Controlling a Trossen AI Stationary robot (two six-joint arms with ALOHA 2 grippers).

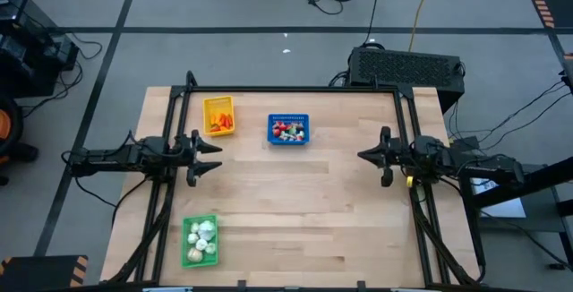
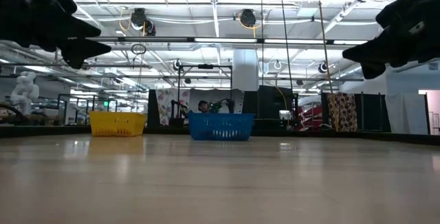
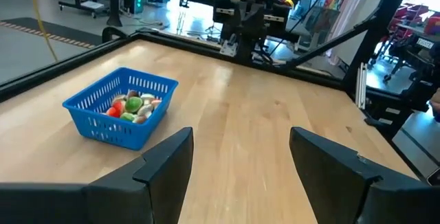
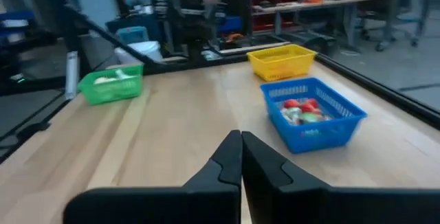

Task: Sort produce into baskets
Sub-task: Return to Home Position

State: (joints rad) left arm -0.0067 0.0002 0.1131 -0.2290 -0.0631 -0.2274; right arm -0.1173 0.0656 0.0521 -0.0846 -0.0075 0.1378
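There are three baskets: one yellow basket [image 1: 219, 100], one blue basket [image 1: 288, 116] and one green basket [image 1: 185, 243]. The orange pieces [image 1: 224, 122], the red-and-white pieces [image 1: 288, 131] and the whitish bulbs [image 1: 202, 236] number several each, too small to count exactly. Two grippers show: one left gripper [image 1: 215, 158], one right gripper [image 1: 361, 156].

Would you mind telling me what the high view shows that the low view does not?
Only the high view shows the green basket of whitish bulbs on the table's left side, and the contents of the yellow basket and blue basket. Only the low view shows the ceiling lights and the room behind. Both show the yellow and blue baskets, and the left pincer and right pincer at either side.
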